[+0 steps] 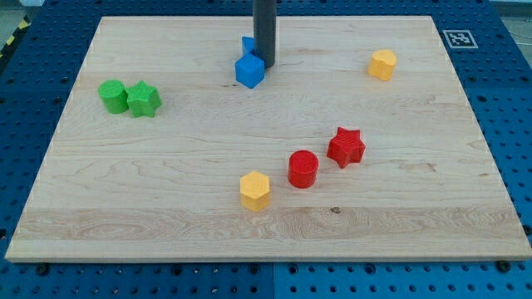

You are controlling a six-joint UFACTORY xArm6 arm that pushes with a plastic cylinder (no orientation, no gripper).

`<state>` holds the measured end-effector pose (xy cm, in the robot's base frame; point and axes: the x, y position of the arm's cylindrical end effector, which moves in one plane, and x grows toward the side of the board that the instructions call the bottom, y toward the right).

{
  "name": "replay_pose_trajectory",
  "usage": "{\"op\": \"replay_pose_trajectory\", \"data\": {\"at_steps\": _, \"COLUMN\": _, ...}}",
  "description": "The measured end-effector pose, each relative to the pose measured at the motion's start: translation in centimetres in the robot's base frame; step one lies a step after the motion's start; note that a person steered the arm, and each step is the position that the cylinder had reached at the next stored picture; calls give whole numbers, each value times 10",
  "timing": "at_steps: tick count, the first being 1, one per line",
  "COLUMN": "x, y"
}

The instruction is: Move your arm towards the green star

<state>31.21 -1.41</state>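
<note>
The green star (144, 100) lies near the board's left edge, touching a green round block (113, 95) on its left. My tip (264, 66) is at the view's top centre, far to the right of the green star. It stands right beside a blue cube (249, 71), with a second blue block (248, 45) partly hidden behind the rod.
A yellow heart-shaped block (382, 64) sits at the upper right. A red star (346, 147), a red cylinder (303, 169) and a yellow hexagonal block (255, 190) lie in a row at lower centre. The wooden board (100, 208) rests on a blue perforated table.
</note>
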Motion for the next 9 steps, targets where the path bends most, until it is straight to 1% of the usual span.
{"op": "replay_pose_trajectory", "data": {"at_steps": 2, "x": 1, "y": -10}}
{"op": "replay_pose_trajectory", "data": {"at_steps": 3, "x": 17, "y": 5}}
{"op": "replay_pose_trajectory", "data": {"at_steps": 4, "x": 49, "y": 30}}
{"op": "replay_pose_trajectory", "data": {"at_steps": 5, "x": 62, "y": 44}}
{"op": "replay_pose_trajectory", "data": {"at_steps": 6, "x": 73, "y": 40}}
{"op": "replay_pose_trajectory", "data": {"at_steps": 8, "x": 73, "y": -54}}
{"op": "replay_pose_trajectory", "data": {"at_steps": 9, "x": 73, "y": -86}}
